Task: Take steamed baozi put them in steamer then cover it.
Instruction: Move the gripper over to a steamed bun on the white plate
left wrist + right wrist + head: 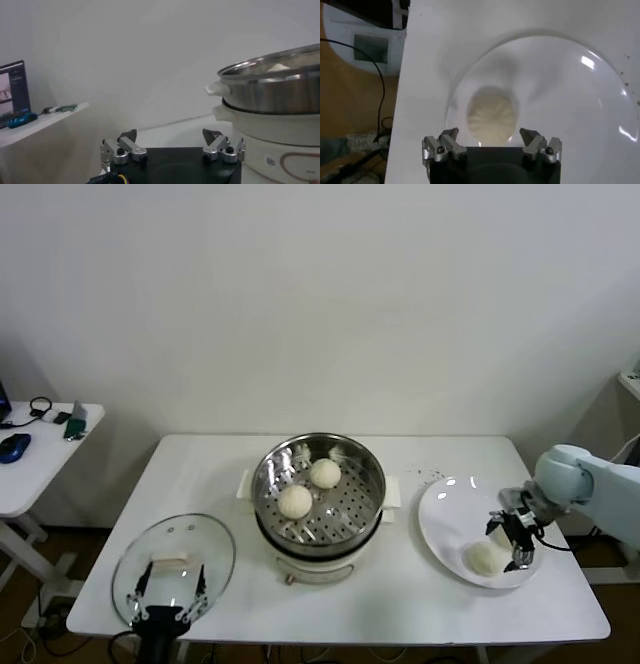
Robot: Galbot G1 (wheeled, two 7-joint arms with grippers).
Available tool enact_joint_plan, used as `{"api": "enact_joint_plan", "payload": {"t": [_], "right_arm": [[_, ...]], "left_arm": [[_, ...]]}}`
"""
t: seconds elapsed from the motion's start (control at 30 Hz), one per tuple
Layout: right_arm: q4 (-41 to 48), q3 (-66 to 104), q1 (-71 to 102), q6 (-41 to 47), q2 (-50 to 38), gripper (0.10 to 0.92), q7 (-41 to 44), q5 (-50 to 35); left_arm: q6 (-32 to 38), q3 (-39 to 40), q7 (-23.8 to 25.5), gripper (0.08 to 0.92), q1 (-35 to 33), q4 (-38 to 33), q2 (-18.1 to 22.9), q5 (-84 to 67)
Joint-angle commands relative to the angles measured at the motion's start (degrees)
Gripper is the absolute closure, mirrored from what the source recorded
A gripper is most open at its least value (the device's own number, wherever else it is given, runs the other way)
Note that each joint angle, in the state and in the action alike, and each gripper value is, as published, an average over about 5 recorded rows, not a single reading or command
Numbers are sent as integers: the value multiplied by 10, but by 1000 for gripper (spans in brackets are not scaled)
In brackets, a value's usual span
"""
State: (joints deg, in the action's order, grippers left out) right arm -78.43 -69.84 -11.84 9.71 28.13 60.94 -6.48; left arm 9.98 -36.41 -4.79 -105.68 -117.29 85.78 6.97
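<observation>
the right gripper (516, 542) hangs wide open and empty over the flat white plate (440, 519), the round cream-white dough bun (491, 116) lying directly beneath, centred between its jaws. two buns (295, 502) sit in the shiny stainless-steel steamer (318, 484). the left gripper (168, 594), open and empty, waits over the clear glass lid (215, 549) at near left.

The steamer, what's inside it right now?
Inside the steamer, two baozi sit apart on the perforated tray. Its cover lies off on the table to the robot's left. Whatever lies beneath the tray is hidden.
</observation>
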Motion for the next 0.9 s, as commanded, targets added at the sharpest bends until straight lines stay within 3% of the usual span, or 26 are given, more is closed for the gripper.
{"api": "enact_joint_plan", "payload": {"t": [0.03, 0.63, 0.9], "right_arm": [[25, 49, 63, 0, 18, 203, -6, 11], [48, 69, 83, -8, 42, 205, -3, 35], [54, 67, 74, -12, 44, 308, 4, 40]], "left_arm": [[0, 1, 3, 177, 0, 5, 2, 3], [6, 4, 7, 177, -8, 11, 4, 13], [8, 4, 6, 177, -10, 11, 7, 14]]}}
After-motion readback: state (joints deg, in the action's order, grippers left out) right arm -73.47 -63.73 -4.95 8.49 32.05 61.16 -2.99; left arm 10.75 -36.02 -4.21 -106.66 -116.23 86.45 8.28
